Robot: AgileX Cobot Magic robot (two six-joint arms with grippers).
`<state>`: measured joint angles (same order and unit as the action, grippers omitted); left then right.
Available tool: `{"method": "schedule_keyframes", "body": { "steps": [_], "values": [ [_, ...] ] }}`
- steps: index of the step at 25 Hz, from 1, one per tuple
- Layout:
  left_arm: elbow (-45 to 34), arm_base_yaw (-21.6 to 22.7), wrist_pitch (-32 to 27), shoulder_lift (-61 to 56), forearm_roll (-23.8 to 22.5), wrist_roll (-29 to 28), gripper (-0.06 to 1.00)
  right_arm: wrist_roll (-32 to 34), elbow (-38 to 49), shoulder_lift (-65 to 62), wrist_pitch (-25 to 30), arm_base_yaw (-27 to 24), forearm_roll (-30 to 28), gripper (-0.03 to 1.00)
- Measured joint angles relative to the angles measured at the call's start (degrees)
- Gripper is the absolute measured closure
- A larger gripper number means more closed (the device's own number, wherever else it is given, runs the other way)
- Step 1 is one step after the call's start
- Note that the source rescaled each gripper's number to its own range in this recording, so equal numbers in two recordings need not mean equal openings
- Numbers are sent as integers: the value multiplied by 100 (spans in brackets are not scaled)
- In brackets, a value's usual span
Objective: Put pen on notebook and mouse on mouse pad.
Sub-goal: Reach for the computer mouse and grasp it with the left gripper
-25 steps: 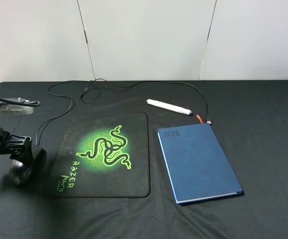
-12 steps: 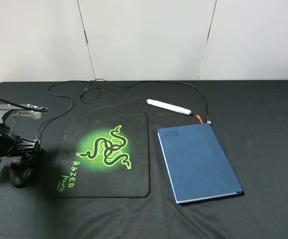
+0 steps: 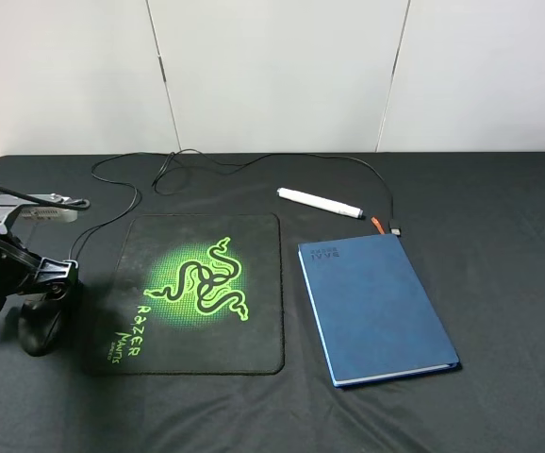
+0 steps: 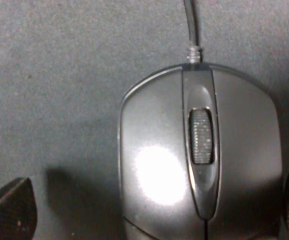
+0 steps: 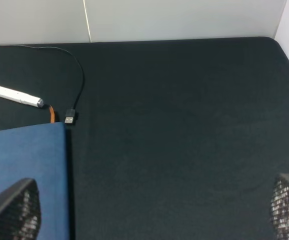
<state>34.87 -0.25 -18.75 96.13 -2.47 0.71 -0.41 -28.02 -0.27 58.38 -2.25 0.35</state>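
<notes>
The glossy black mouse [image 3: 35, 335] lies on the black cloth just left of the mouse pad [image 3: 197, 293], whose green logo faces up. My left gripper [image 3: 48, 304] hangs right over the mouse. In the left wrist view the mouse [image 4: 199, 160] fills the frame, and the left gripper [image 4: 152, 210] is open with a gap between one finger and the mouse's side. The white pen [image 3: 320, 201] lies beyond the blue notebook [image 3: 376, 307]. In its own wrist view my right gripper [image 5: 149, 210] stands open over bare cloth beside the notebook [image 5: 24, 155] and pen [image 5: 12, 94]; the exterior view does not show it.
The mouse's thin cable [image 3: 254, 160] loops along the back of the table and ends in a USB plug [image 3: 396, 229] by the notebook's orange ribbon [image 3: 377, 225]. A white wall rises behind the table.
My left arm has shifted and settled lower over the mouse. The mouse, pen, notebook and pad have stayed where they were.
</notes>
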Motion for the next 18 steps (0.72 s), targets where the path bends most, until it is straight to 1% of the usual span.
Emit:
{"method": "schedule_keyframes", "body": {
  "steps": [8, 14, 16, 18],
  "values": [
    [0, 0, 0, 26, 0, -168, -1, 0, 0, 0, 0, 0, 0, -3],
    [0, 0, 13, 332, 44, -181, -1, 0, 0, 0, 0, 0, 0, -3],
    [0, 0, 13, 337, 54, -132, 1, 0, 0, 0, 0, 0, 0, -3],
    [0, 0, 13, 337, 55, -71, 8, 0, 0, 0, 0, 0, 0, -3]
  ]
}}
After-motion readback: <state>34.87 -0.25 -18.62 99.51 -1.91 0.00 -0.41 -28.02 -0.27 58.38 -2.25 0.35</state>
